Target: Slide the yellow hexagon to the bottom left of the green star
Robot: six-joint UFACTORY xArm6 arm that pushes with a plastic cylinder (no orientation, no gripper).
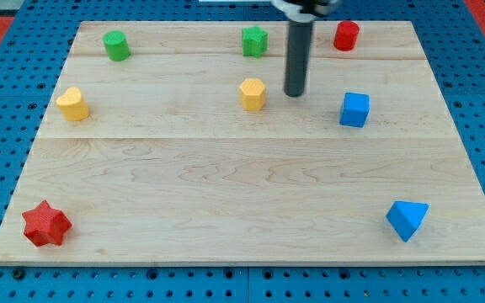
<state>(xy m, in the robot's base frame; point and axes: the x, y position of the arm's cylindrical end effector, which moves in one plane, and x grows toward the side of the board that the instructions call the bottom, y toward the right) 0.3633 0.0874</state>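
Observation:
The yellow hexagon sits on the wooden board a little above its middle. The green star stands straight above it near the view's top edge of the board, with a clear gap between them. My tip rests on the board just to the right of the yellow hexagon, a small gap apart, at about the same height in the view.
A green cylinder is at the top left, a red cylinder at the top right. A yellow block is at the left, a blue cube right of my tip, a red star bottom left, a blue triangular block bottom right.

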